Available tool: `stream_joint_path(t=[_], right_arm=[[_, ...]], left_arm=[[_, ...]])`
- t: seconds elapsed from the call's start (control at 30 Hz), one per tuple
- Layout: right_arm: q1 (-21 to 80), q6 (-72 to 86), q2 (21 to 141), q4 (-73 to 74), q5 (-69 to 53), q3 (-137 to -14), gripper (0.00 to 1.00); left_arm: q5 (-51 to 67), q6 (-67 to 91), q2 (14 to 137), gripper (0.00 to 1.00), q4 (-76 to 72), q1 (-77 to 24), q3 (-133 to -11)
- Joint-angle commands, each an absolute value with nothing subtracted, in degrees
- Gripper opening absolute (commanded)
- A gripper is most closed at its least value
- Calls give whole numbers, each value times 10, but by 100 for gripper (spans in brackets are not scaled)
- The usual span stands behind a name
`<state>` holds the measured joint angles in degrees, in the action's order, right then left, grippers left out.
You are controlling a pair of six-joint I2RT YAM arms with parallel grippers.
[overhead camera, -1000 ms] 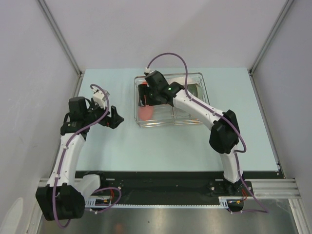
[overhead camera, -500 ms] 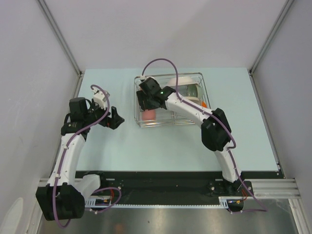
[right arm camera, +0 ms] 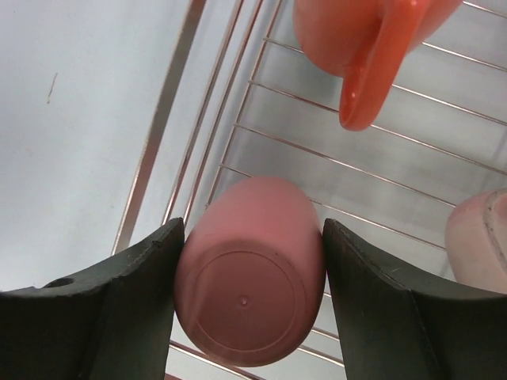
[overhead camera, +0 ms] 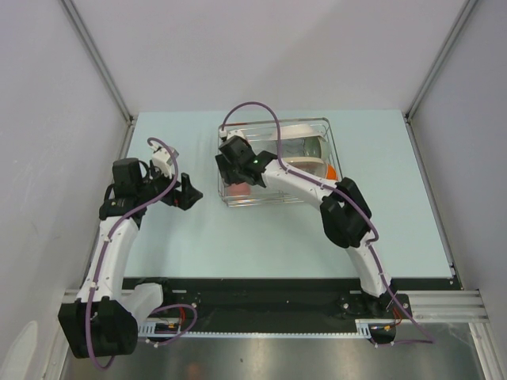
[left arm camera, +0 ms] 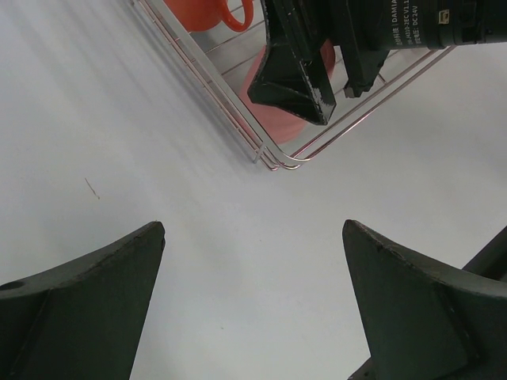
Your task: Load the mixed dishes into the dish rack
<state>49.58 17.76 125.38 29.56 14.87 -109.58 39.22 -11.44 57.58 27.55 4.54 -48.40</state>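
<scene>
Placing the cup in the rack's near-left corner

The right gripper (right arm camera: 249, 241) is part-closed on the pinkish rounded cup (right arm camera: 245, 305), just above the wires of the silver wire dish rack (overhead camera: 273, 203) and beside an orange-red mug (right arm camera: 348, 32). Next move, likely: settle it on the wires, then release. The left gripper (left arm camera: 253, 229), left of the rack, gapes wide and empty.

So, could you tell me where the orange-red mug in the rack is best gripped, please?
Probably its handle: on the orange-red mug it juts clear over the dish rack wires, edge-on from above, so come down with a finger either side.
</scene>
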Motion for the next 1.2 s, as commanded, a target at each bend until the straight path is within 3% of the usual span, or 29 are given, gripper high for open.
stream_joint_path(t=[0.0, 0.1, 0.2, 0.23, 0.33, 0.5, 0.53, 0.57, 0.9, 1.17], right_arm=[[501, 166, 1271, 264, 171, -1094, 0], [502, 167, 1272, 267, 171, -1092, 5], [503, 167, 1271, 270, 172, -1089, 21], [503, 167, 1270, 272, 174, -1089, 32], [503, 166, 1265, 278, 178, -1085, 52], [503, 165, 1253, 284, 192, -1080, 76], [504, 165, 1251, 286, 195, -1079, 96], [503, 163, 1244, 286, 198, -1077, 100], [508, 153, 1205, 298, 209, -1077, 100], [537, 134, 1164, 350, 235, -1143, 100]], left_arm=[[408, -108, 572, 100, 257, 48, -480], [406, -109, 572, 100, 255, 47, -480], [407, -109, 573, 100, 256, 48, -479], [407, -107, 573, 100, 254, 50, -479], [408, -108, 571, 100, 254, 48, -478], [409, -107, 570, 100, 254, 48, -477], [409, -107, 569, 100, 255, 47, -477], [408, -108, 569, 100, 255, 48, -477], [411, -105, 568, 100, 252, 48, -475], [413, -105, 570, 100, 250, 48, -478]])
